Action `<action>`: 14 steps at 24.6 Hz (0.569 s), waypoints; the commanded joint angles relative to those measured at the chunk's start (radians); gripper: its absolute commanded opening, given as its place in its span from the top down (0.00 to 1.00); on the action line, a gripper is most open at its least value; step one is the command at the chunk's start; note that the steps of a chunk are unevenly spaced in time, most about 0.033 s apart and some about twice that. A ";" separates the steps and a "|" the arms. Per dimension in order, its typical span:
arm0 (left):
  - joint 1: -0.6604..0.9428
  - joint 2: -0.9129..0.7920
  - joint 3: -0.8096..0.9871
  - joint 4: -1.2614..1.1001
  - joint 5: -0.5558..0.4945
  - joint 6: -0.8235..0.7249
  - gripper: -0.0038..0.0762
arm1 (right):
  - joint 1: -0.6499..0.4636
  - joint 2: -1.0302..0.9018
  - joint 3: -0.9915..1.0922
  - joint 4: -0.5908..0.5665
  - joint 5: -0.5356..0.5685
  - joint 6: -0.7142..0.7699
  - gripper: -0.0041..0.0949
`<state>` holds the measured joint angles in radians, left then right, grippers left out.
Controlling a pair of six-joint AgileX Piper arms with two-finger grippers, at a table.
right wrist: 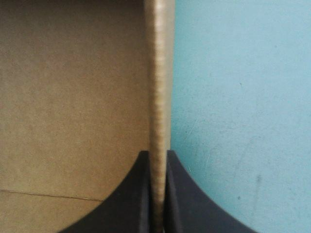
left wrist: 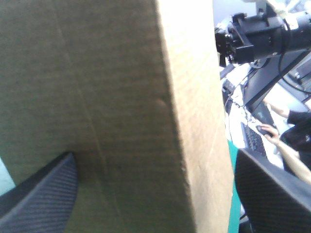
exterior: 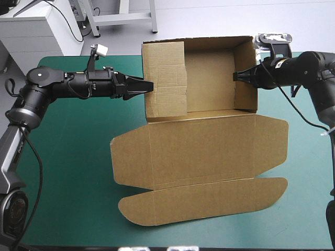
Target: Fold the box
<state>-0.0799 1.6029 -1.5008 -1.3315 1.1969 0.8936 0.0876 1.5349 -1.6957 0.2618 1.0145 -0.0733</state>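
The brown box [exterior: 209, 141] stands as an open tray at the table's far side, its lid [exterior: 204, 198] lying flat toward the near edge. My left gripper [exterior: 144, 85] is open at the tray's left wall, where an inner flap [exterior: 166, 78] leans inward. In the left wrist view that wall [left wrist: 121, 97] fills the gap between the spread fingers of the left gripper [left wrist: 153, 155]. My right gripper [exterior: 236, 76] is shut on the right wall. In the right wrist view the board's edge [right wrist: 159, 73] runs straight out from the right gripper [right wrist: 158, 153].
The teal-green cover [exterior: 68, 157] shows to the left of the box and in a narrow strip along the near edge. The lid's rounded side flaps [exterior: 275, 144] end well short of the table's right edge. The right arm [left wrist: 262, 34] shows beyond the box's wall.
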 commanded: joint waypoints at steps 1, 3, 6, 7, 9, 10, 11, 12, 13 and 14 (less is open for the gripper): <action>-0.014 -0.047 -0.114 0.062 0.025 -0.126 0.18 | 0.002 -0.035 -0.030 0.046 -0.064 0.023 0.97; -0.026 -0.047 -0.160 0.136 0.014 -0.185 0.18 | 0.004 -0.035 -0.030 0.055 -0.071 0.028 0.97; -0.067 -0.047 -0.209 0.244 -0.029 -0.265 0.18 | 0.033 -0.035 -0.030 0.049 -0.097 0.046 0.97; -0.087 -0.047 -0.221 0.286 -0.051 -0.296 0.18 | 0.043 -0.035 -0.030 0.045 -0.104 0.045 0.97; -0.134 -0.047 -0.238 0.377 -0.094 -0.351 0.18 | 0.068 -0.035 -0.030 0.041 -0.126 0.057 0.97; -0.170 -0.047 -0.245 0.454 -0.128 -0.401 0.18 | 0.081 -0.035 -0.030 0.039 -0.138 0.064 0.97; -0.196 -0.047 -0.251 0.515 -0.151 -0.447 0.19 | 0.090 -0.035 -0.030 0.039 -0.145 0.064 0.97; -0.223 -0.047 -0.260 0.593 -0.177 -0.492 0.21 | 0.091 -0.035 -0.030 0.044 -0.145 0.067 0.97; -0.239 -0.047 -0.264 0.659 -0.202 -0.546 0.23 | 0.091 -0.035 -0.030 0.050 -0.143 0.067 0.97; -0.257 -0.047 -0.272 0.728 -0.226 -0.606 0.24 | 0.091 -0.035 -0.030 0.050 -0.138 0.067 0.97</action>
<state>-0.3007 1.5991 -1.7317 -0.6313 1.0444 0.3797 0.1668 1.5358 -1.6957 0.2162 0.9494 -0.0208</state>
